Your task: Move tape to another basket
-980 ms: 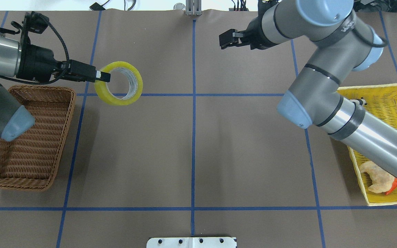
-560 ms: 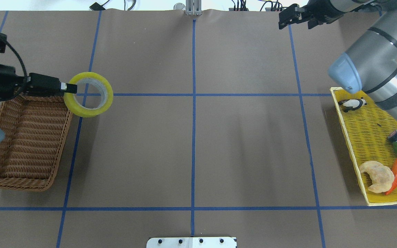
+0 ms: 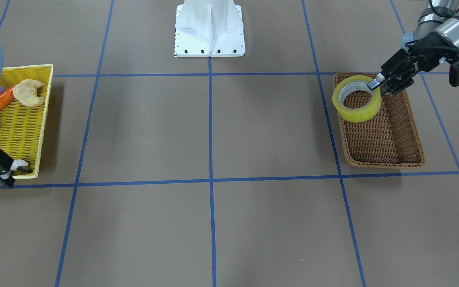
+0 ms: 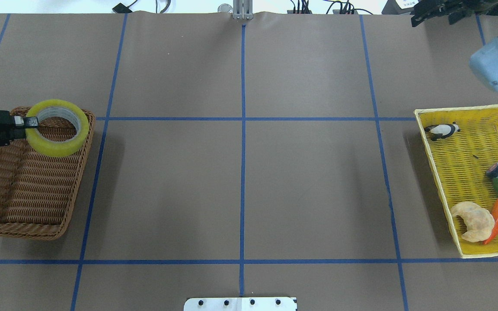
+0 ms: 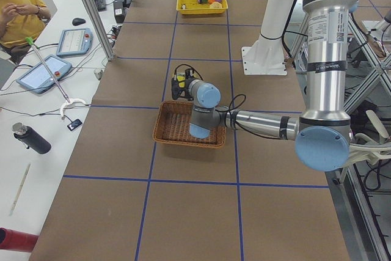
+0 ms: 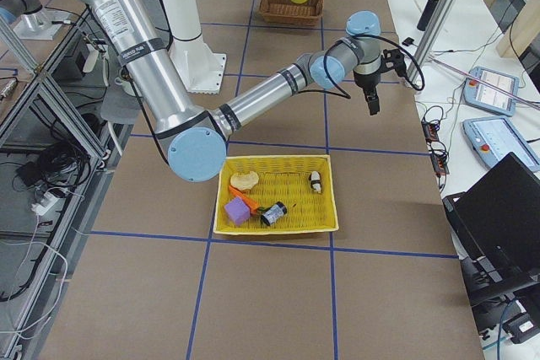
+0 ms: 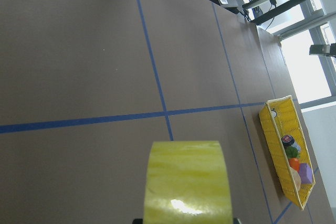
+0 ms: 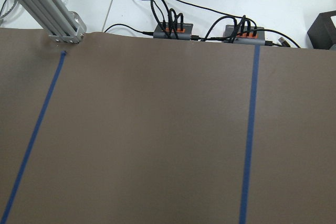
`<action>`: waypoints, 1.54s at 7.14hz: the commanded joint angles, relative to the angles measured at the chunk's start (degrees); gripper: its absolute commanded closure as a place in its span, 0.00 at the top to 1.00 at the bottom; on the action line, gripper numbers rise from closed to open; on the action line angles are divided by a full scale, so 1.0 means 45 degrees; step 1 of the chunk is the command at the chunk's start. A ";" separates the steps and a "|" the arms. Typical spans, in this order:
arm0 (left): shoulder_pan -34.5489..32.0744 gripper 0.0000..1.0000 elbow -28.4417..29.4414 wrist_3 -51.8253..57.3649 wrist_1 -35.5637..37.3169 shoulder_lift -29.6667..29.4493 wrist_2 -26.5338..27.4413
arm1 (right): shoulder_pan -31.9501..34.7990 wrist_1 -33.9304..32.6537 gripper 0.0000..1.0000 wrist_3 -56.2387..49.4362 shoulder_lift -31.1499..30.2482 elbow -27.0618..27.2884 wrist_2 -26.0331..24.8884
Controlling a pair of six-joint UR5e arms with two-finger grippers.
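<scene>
The tape (image 4: 55,149) is a yellow roll held flat with its hole facing up, over the far end of the brown wicker basket (image 4: 28,194). My left gripper (image 4: 30,122) is shut on the roll's wall, coming in from the left edge. In the front-facing view the left gripper (image 3: 377,84) holds the tape (image 3: 357,114) above the basket (image 3: 381,139). The left wrist view shows the tape's band (image 7: 189,182) filling the bottom. My right gripper (image 4: 414,20) is open and empty at the far right corner; it also shows in the front-facing view (image 3: 6,177).
A yellow woven basket (image 4: 465,172) at the right holds a toy panda (image 4: 441,129), a croissant (image 4: 474,221), a carrot, a purple block and a small bottle. The white robot base plate (image 4: 240,303) is at the near edge. An operator (image 5: 18,10) sits beyond the table.
My left gripper has carried the tape to the left and nearer the robot, from over the table to over the brown basket. The right arm has pulled back to the far right.
</scene>
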 commanded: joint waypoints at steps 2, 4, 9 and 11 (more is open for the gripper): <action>0.0016 0.00 -0.0068 -0.1712 -0.0183 0.1994 0.2321 | 0.1684 -0.0888 1.00 -0.3429 -0.1101 -0.0406 0.0688; 0.0132 0.00 0.0438 -0.1616 -0.0183 0.2098 0.2583 | 0.3245 -0.1645 1.00 -0.5482 -0.1475 -0.1401 0.1292; 0.0699 0.61 0.1318 0.0783 -0.0319 0.1883 0.2544 | 0.4541 -0.2002 1.00 -0.8440 -0.3137 -0.1405 0.1294; 0.0719 0.99 0.2056 0.0865 -0.1093 0.1844 0.2525 | 0.4541 -0.1963 1.00 -0.8440 -0.3195 -0.1405 0.1216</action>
